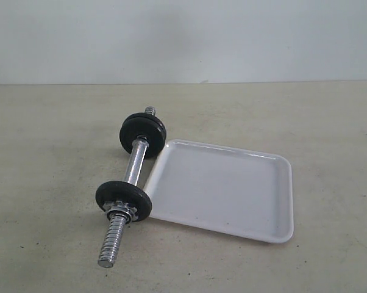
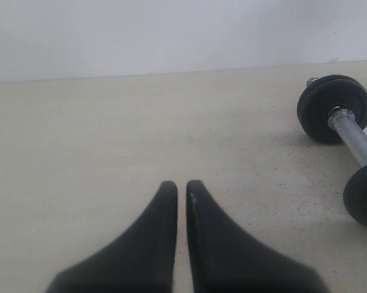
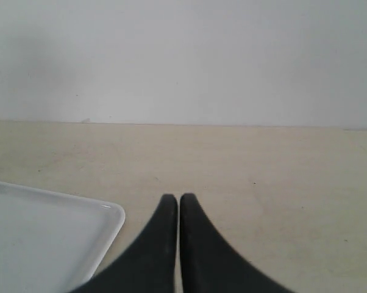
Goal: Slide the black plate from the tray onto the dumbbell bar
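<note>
The dumbbell bar (image 1: 133,168) lies on the table against the left edge of the white tray (image 1: 232,189), which holds nothing. The black plate (image 1: 143,129) sits on the bar's far end, with a bit of thread poking out behind it. Near the front end a second black disc (image 1: 124,200) is backed by a chrome star nut (image 1: 121,213). Neither gripper shows in the exterior view. My left gripper (image 2: 179,183) is shut and empty, hovering left of the bar (image 2: 354,137) and plate (image 2: 334,108). My right gripper (image 3: 175,196) is shut and empty beside the tray's corner (image 3: 113,213).
A beige tabletop (image 1: 49,152) runs back to a plain pale wall (image 1: 183,36). The bar's bare threaded front end (image 1: 112,241) points toward the table's front.
</note>
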